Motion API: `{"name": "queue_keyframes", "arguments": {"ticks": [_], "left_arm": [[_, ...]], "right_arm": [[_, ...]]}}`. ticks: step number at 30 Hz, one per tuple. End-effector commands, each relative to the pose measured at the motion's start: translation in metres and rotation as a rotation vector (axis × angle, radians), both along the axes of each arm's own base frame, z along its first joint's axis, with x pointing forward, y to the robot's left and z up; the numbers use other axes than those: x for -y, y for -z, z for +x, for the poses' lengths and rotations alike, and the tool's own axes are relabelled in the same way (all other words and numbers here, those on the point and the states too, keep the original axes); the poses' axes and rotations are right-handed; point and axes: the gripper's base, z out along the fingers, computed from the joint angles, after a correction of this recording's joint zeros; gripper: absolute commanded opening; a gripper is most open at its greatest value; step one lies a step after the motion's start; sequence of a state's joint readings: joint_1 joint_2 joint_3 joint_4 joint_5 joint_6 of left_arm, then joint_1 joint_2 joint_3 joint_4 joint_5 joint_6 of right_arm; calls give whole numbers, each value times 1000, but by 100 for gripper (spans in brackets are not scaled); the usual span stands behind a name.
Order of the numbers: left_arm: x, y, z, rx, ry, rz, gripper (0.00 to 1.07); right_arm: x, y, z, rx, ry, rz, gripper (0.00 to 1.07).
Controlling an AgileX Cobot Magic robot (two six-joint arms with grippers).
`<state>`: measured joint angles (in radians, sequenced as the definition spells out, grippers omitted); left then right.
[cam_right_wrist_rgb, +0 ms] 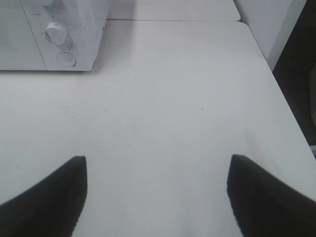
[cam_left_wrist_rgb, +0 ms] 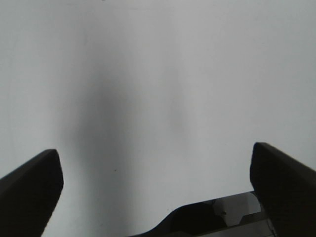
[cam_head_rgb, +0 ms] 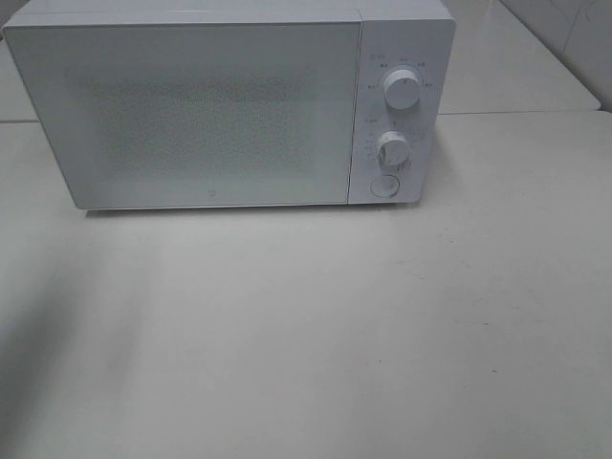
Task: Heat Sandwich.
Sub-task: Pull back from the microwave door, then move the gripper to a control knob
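Right wrist view: your right gripper (cam_right_wrist_rgb: 158, 158) stands wide and empty above the table (cam_right_wrist_rgb: 173, 98); the left gripper (cam_left_wrist_rgb: 154, 150) likewise. The sandwich shows in no view. Probably the closed microwave (cam_head_rgb: 210, 105) comes first: press its round button (cam_head_rgb: 384, 185) squarely, with one fingertip, gently.

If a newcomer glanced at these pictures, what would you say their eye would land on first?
The white microwave dominates, standing closed at the far side of the pale table, with two round knobs on the panel beside its door. No sandwich shows in any view. The left end effector and right end effector both hang open over the tabletop.
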<state>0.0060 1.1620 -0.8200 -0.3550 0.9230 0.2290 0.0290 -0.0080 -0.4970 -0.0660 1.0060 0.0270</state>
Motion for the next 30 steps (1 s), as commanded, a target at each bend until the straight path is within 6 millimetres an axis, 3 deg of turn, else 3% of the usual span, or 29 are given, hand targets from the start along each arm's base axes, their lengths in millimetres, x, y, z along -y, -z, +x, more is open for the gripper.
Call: {"name": "queue_keyframes", "arguments": {"ticks": [1, 8, 9, 13, 14, 17, 18, 30], "left_arm": [[-10, -11, -16, -17, -81, 53, 97], [-21, -13, -51, -26, -152, 164, 97], [-22, -13, -66, 10, -156, 176, 97], [-21, -16, -87, 84, -162, 173, 97], [-21, -18, -102, 144, -167, 172, 97], [-21, -21, -115, 203, -172, 173, 97], [-21, -23, -129, 267, -172, 176, 97], [-20, -18, -188, 551, -197, 164, 97]], "right_arm": [[0, 0, -3, 32, 5, 7, 76], [0, 0, -3, 32, 5, 7, 76], [0, 0, -3, 32, 5, 7, 76], [0, 0, -3, 32, 5, 7, 76], [0, 0, -3, 32, 5, 7, 76], [0, 0, -3, 32, 5, 7, 76], [0, 0, -3, 32, 5, 7, 76], [0, 0, -3, 32, 5, 7, 76]]}}
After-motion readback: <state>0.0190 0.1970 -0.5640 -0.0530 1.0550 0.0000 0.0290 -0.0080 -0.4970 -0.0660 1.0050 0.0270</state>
